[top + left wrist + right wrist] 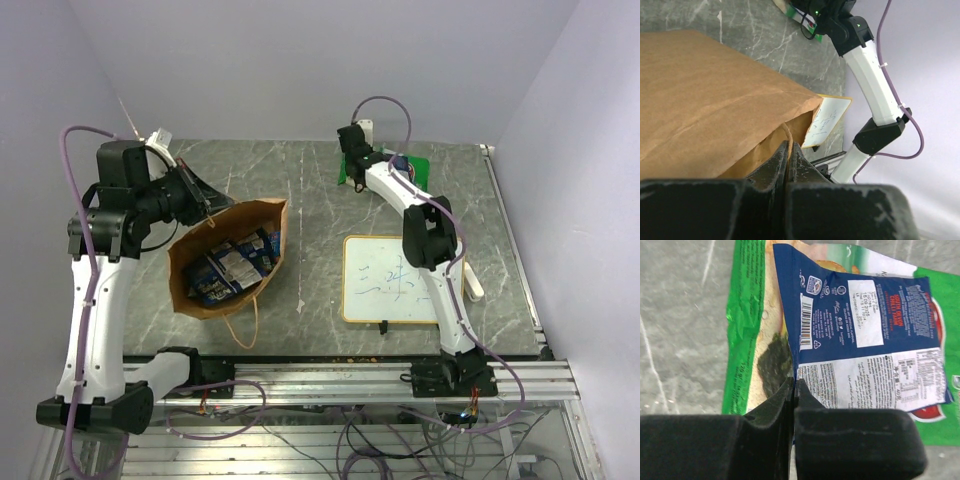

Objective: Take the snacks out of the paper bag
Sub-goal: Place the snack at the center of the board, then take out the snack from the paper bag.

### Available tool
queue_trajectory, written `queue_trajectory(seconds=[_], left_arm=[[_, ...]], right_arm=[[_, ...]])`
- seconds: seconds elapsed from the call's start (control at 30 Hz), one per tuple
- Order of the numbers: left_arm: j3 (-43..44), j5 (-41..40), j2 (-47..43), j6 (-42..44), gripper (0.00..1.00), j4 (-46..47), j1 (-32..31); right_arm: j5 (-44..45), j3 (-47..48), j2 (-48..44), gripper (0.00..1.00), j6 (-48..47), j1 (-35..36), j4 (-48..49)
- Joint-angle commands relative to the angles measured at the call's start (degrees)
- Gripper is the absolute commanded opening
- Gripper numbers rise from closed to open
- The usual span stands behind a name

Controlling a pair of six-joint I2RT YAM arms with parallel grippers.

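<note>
1. Your grey marble table is carrying the whiteboard nearest the bases.
2. Your left gripper is clamping the paper bag by its handle, with blue snack pouches lying inside.
3. Farthest back, your right gripper is pointing at the green bag, jaws together.

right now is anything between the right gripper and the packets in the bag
Going across from the right gripper, only the right wall of the bag. From above the mouth is open and nothing covers the packets. The left gripper pinches the far left handle, clear of them.
</note>
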Motion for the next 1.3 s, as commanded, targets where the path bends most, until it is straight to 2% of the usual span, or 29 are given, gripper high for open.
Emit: queue_trajectory(seconds=[0.0,0.17,0.3,0.4,0.53,0.7,0.87,1.03,1.27], left_arm=[[-0.91,1.8,-2.38,-2.76,0.07,3.75,-0.01],[-0.2,1.98,-2.24,-1.68,0.07,2.18,-0.01],[-0.65,2.58,-2.18,-0.94,0.07,2.83,-0.01],[-2.7,4.26,-2.72,-2.45,0.07,6.51,-0.05],[-4.13,6.64,-2.57,-2.84,0.07,9.95,-0.02],[-4.97,9.77,-2.42,-1.66,0.07,12.37,-0.06],[-10.97,12.15,-6.19,-5.05,0.07,22.1,-0.01],[-19.21,13.65,-11.14,-11.09,0.07,33.18,-0.09],[-23.68,14.01,-14.85,-12.33,0.07,33.88,-0.12]], right_arm=[[-5.5,-0.89,-2.24,0.0,8.36,-0.95,6.66],[-8.58,-0.04,-2.38,0.0,10.61,-1.9,9.67],[-10.71,1.04,-3.93,0.24,8.59,-2.36,9.16],[-15.4,1.3,-7.47,0.41,6.37,-2.47,5.12],[-21.35,-9.45,-18.69,0.53,6.56,-2.35,3.19],[-29.46,-27.54,-34.72,0.54,11.02,-1.58,3.45],[-34.84,-37.32,-43.72,0.55,13.88,0.72,1.65],[-35.48,-38.08,-49.24,0.57,8.05,5.95,0.35],[-43.43,-33.43,-55.13,0.62,-6.14,13.52,2.44]])
